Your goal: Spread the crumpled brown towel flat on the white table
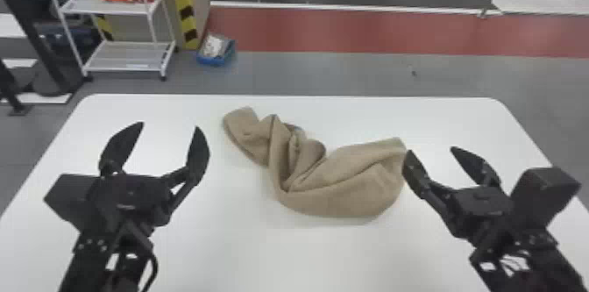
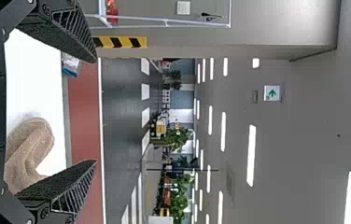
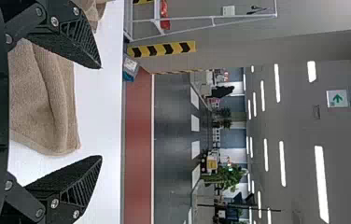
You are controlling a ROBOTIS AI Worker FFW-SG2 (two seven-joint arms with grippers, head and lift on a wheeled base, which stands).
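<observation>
Brown cloth lies in twisted folds before us: the towel (image 1: 346, 181) is crumpled on the white counter (image 1: 228, 247), its broader end to our right. Left of the towel, well apart from it, our left hand (image 1: 169, 126) has its fingers spread wide. Our right hand (image 1: 431, 151), fingers also spread, is at the towel's right end; it does not touch the cloth. Beyond the towel, to the left, we see a blue bin (image 1: 214, 62) on the floor.
</observation>
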